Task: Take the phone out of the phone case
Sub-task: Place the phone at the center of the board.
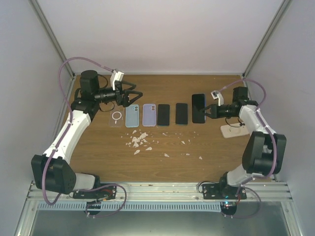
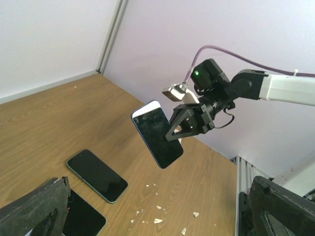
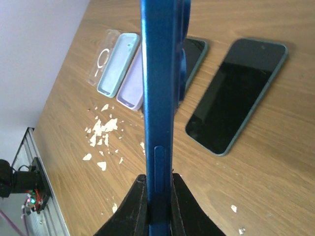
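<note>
Right pincer [image 1: 208, 111] clamps dark phone [image 1: 198, 108]; left pincer [image 1: 134, 96] spread wide over table [image 1: 162, 167].

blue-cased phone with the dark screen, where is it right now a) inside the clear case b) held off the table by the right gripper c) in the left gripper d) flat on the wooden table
b: the right gripper is shut on the edge of the blue-cased phone, holding it up above the wooden table.

From above and behind we see the whole tabletop [image 1: 162, 169]. Our left wrist view faces the right hand [image 2: 172, 129]; the right wrist looks leftward, close-up. All share the flat phones [image 1: 181, 113].
</note>
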Motion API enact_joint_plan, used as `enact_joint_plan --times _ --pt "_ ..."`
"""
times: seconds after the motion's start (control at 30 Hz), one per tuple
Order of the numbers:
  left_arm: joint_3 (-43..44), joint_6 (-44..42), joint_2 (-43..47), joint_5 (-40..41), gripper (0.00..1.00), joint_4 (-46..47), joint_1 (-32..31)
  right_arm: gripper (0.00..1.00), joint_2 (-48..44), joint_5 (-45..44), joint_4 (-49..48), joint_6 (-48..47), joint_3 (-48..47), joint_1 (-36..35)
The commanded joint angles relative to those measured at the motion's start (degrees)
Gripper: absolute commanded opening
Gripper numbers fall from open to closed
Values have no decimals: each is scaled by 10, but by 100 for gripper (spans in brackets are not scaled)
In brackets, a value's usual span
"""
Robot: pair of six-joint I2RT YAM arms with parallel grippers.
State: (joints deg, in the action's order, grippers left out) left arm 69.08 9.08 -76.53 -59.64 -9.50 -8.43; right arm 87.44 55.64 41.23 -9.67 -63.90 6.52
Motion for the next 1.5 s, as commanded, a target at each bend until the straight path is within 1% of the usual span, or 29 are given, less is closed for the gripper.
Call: enact_joint_plan --times 0.0,0.33,0.63,0.77,0.93,1.2,1.27,1.47 --pt "-16 30 14 15 99 47 10 1 54 32 8 -4 -24 31" --pt "-34 43 29 11 99 61 11 1 173 22 7 16 -71 37" --pt "-43 49 32 5 99 71 11 3 281 43 19 20 -130 40" --pt "-50 53 31 4 99 79 11 4 317 54 29 22 -148 43" --pt "-55 55 31 4 99 83 11 7 350 60 40 27 -166 54" --pt "-51 62 21 7 99 88 13 28 365 34 40 31 -175 61" --pt "-51 63 20 7 99 90 15 30 365 27 40 31 -181 61" --pt "-53 63 23 9 99 89 16 51 352 1 47 32 -179 62"
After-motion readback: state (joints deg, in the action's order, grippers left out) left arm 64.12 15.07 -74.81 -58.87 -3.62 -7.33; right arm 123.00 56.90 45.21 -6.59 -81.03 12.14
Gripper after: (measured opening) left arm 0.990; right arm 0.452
